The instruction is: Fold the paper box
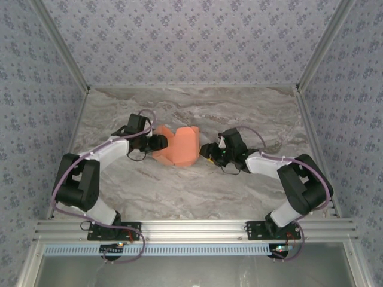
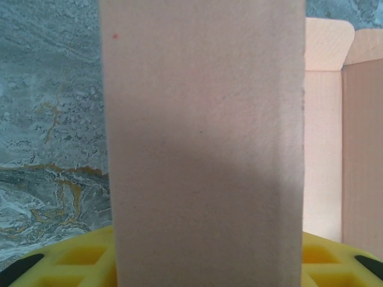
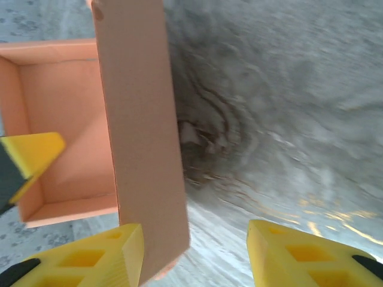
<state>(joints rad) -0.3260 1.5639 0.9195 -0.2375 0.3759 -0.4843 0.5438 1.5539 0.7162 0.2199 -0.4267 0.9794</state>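
Observation:
The salmon-orange paper box [image 1: 179, 146] lies partly folded at the table's middle, its flaps raised. My left gripper [image 1: 159, 142] meets its left side. In the left wrist view one broad panel [image 2: 203, 149] covers the gap between the yellow fingers [image 2: 78, 257], hiding how the jaws stand. More box walls [image 2: 344, 149] show to the right of it. My right gripper [image 1: 208, 150] is at the box's right side. In the right wrist view that gripper [image 3: 194, 257] is open. A long flap [image 3: 140, 149] leans on its left finger, with the open tray [image 3: 66, 113] beyond. A left-gripper fingertip [image 3: 33, 152] pokes into the tray.
The marble table [image 1: 197, 191] is boxed in by patterned walls [image 1: 36, 89] on the left, right and back. An aluminium rail [image 1: 197, 230] carrying both arm bases runs along the near edge. Bare marble lies in front of and behind the box.

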